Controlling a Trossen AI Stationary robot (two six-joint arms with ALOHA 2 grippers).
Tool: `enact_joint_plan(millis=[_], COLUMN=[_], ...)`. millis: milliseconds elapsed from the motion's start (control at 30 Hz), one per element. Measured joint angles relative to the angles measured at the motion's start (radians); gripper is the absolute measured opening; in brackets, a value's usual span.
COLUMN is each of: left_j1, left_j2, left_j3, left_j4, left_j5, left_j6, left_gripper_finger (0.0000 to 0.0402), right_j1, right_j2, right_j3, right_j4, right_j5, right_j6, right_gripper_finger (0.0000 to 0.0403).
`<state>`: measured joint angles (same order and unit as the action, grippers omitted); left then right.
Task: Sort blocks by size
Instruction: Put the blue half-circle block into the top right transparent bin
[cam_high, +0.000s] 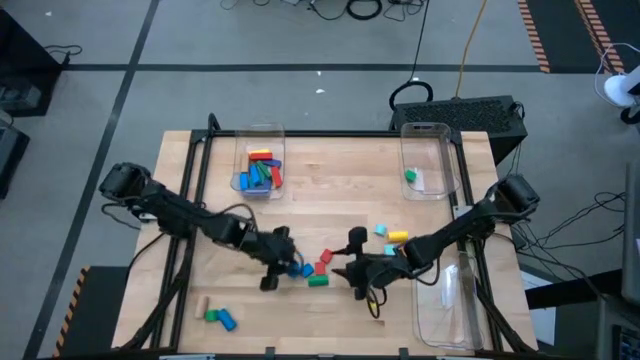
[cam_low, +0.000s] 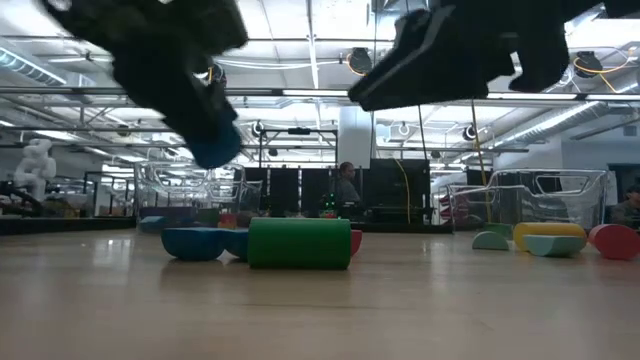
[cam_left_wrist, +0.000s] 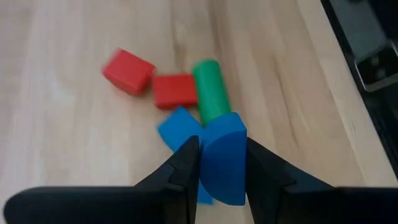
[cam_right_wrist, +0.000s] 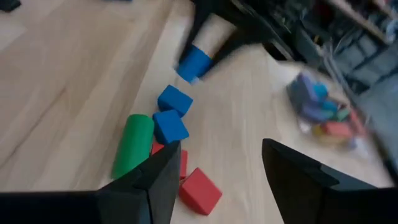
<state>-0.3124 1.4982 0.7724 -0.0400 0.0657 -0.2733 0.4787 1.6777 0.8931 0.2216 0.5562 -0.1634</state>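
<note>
Blurry up close, but left gripper (cam_left_wrist: 221, 180) clamped on a blue half-round block (cam_left_wrist: 222, 155), lifted off table; right gripper (cam_right_wrist: 217, 171) hanging open nearby.

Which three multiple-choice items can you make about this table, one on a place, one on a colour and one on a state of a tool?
1. Where does the green cylinder lie?
A. on the bare table beside two red blocks
B. inside a clear bin
C. between the right tool's fingers

2. What colour is the block held by the left tool?
A. yellow
B. blue
C. orange

3. How is the right tool?
A. shut on a red block
B. shut on a bin's rim
C. open and holding nothing

Answers:
1 A: the left wrist view shows it on the wood next to the red blocks.
2 B: the left wrist view shows a blue half-round block clamped between the fingers.
3 C: the right wrist view shows a wide gap between its fingers, with nothing held in it.
</note>
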Motion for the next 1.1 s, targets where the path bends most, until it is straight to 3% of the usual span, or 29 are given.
enact_joint_plan(millis=[200,467,800,1100], left_j1=[0.110,0.182,0.212,0.264], left_j2=[0.000,0.000,0.001,0.021], left_j3=[0.000,0.000,0.000,0.000], left_j4=[0.081,0.170,0.199,0.273], left_j5=[0.121,0.246,0.301,0.367], left_j6=[0.041,0.081,0.125,0.125], left_gripper_finger=[0.0096,0.0096,0.0096,0.0096], right_j1=[-0.014,-0.084,-0.152,-0.182], right_j2=[0.012,0.013,0.013,0.088], right_j3=[0.064,0.161,0.241,0.319], right_j4=[-0.003,-0.121,-0.203,-0.303], right_j5=[-0.023,-0.172,-0.326,-0.336], right_j6=[-0.116,-0.238,-0.376,-0.455], right_gripper_finger=[0.0208,0.0208,0.0208,0.0208])
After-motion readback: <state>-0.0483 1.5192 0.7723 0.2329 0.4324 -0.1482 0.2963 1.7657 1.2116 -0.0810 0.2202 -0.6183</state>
